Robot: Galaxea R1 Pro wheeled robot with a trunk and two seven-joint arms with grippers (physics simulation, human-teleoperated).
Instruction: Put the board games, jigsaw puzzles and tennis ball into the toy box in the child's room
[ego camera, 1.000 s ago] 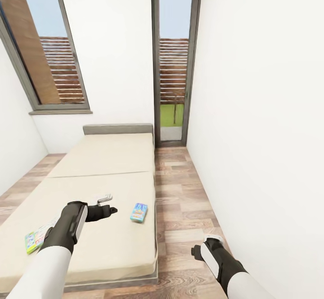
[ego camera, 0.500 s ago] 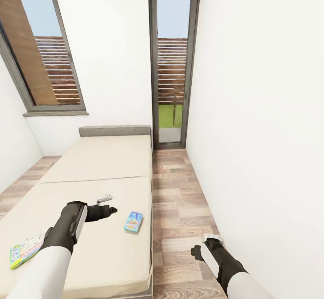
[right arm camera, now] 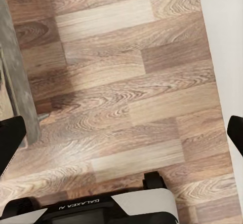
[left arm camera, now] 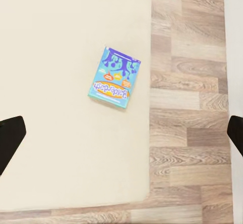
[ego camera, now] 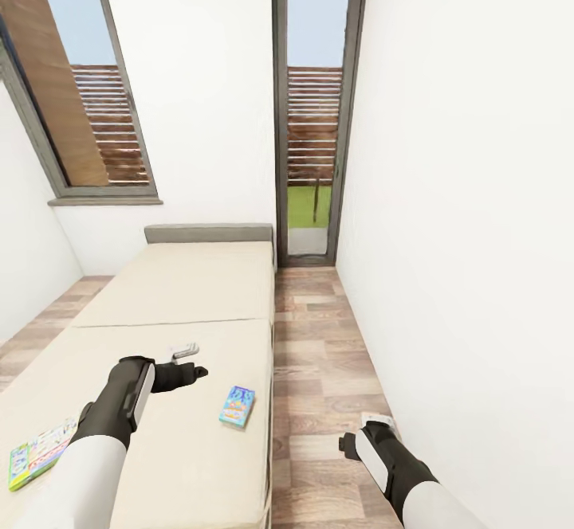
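Left claw (ego camera: 190,360) hangs wide open and empty above the bed (ego camera: 183,290), near the blue board game (ego camera: 237,406); right claw (right arm camera: 121,133) is spread, empty; next, lower onto that box

- blue board game (left arm camera: 115,77) on the bed (left arm camera: 61,57), near its right edge: title "Balderdash" readable in the left wrist view, printed upside down there; smaller print on the box too small to read
- same blue box in the head view (ego camera: 237,406): lettering blurred, can't read
- robot base (right arm camera: 101,209) in the right wrist view: "GALAXEA" in white on the dark band, upside down, followed by more characters, unclear
- green-yellow board game (ego camera: 36,453) at the near left of the bed: print too small to read
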